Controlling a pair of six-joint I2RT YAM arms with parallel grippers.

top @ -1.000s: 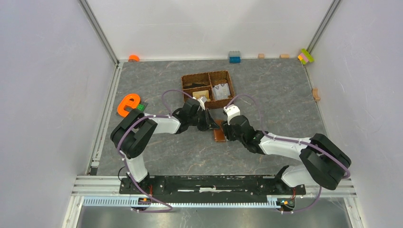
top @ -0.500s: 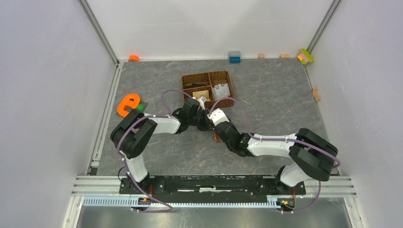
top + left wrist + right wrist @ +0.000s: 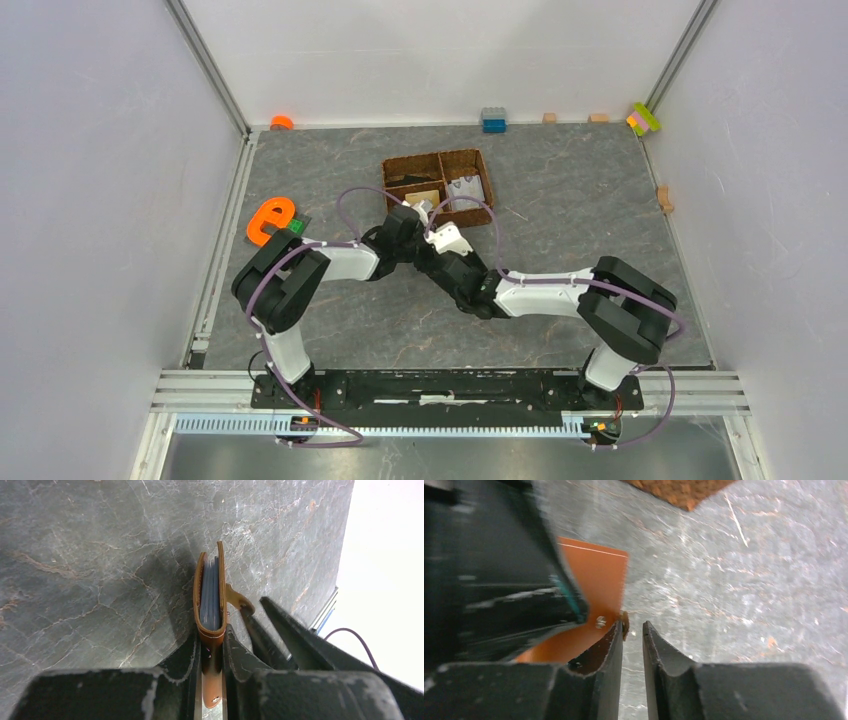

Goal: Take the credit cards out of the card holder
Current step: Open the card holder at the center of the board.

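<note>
Jaws of the left arm [image 3: 340,262] are clamped on the small brown leather bifold card holder [image 3: 212,630], held on edge over the grey marbled table [image 3: 90,555]. Jaws of the right arm [image 3: 540,290] stand slightly apart beside its snap tab [image 3: 624,622]. They should close squarely on that tab, then peel the flap open gently.

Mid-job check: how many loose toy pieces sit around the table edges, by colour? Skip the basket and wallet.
Orange pieces: 2
Green piece: 1
Blue-grey brick: 1
Small tan blocks: 3
Multicolour brick: 1
Total: 8
</note>
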